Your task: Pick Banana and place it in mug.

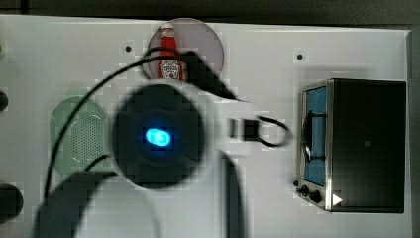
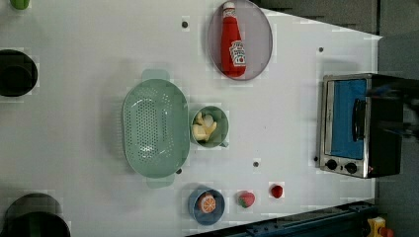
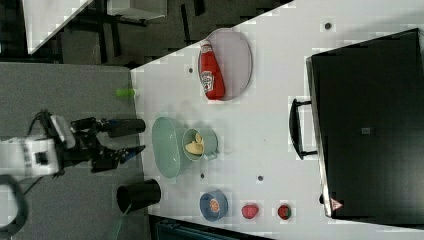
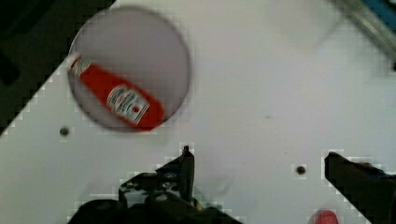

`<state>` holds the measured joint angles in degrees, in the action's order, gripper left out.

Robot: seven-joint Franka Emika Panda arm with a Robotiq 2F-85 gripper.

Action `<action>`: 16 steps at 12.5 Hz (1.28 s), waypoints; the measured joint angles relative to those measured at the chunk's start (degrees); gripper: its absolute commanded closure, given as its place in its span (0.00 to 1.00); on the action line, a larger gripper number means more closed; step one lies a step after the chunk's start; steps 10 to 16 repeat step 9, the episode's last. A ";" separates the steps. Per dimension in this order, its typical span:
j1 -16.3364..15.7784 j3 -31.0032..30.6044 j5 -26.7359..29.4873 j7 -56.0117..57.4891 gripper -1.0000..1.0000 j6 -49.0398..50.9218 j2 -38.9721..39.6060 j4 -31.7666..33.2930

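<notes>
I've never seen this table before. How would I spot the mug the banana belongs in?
Find the big oval green colander with its many small holes, near the middle of the white table. The mug stands touching its rim, on the left view's right. It is small, round and pale green with pale yellow banana pieces inside, unlike the dark blue cup holding an orange slice.

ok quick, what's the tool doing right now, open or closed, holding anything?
Tool: open, fingers spread wide, nothing between them. The banana already lies in the mug.
</notes>
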<state>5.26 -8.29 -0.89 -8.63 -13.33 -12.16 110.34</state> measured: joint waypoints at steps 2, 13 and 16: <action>0.29 4.68 -0.47 0.01 0.00 3.59 -2.15 -1.18; 1.44 6.77 -0.40 0.61 0.00 9.02 0.36 -1.90; 1.44 6.77 -0.40 0.61 0.00 9.02 0.36 -1.90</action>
